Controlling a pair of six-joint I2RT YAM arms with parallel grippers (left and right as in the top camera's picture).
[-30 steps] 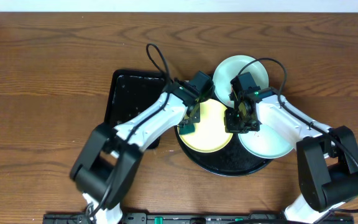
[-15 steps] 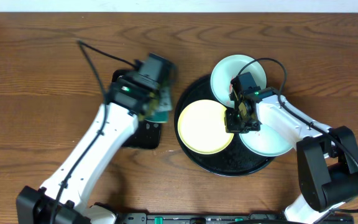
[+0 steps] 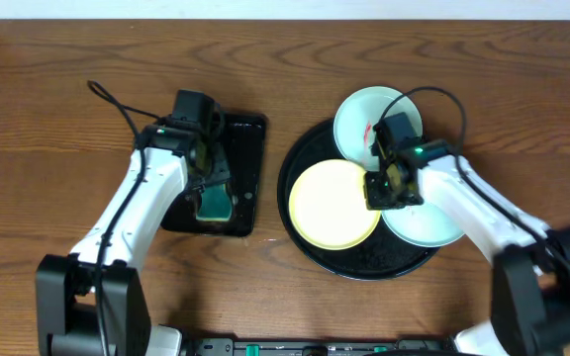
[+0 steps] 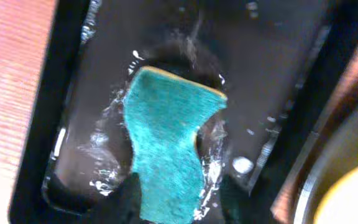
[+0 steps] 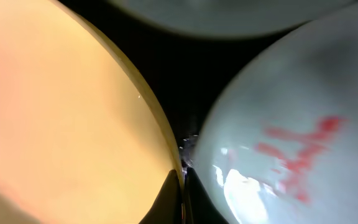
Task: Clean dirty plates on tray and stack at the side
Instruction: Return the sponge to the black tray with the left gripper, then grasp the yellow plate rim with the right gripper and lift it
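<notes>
Three plates lie on the round black tray [image 3: 305,247]: a pale yellow plate [image 3: 332,206] in front and two mint plates [image 3: 369,111] [image 3: 428,225]. My right gripper [image 3: 388,188] [image 5: 182,180] is shut on the yellow plate's [image 5: 61,112] right rim. Beside it a mint plate [image 5: 291,143] carries red smears. My left gripper [image 3: 210,190] [image 4: 180,185] hangs open over the rectangular black tray. A teal sponge [image 3: 213,205] [image 4: 166,143] lies wet in that tray below the fingers.
The rectangular black tray [image 3: 250,148] with water and foam sits left of the round tray on the brown wooden table [image 3: 67,99]. A black cable loops above each arm.
My left arm swung left from the yellow plate to the rectangular tray with the sponge, and its jaws opened there. The right gripper stayed shut on the yellow plate's rim.
</notes>
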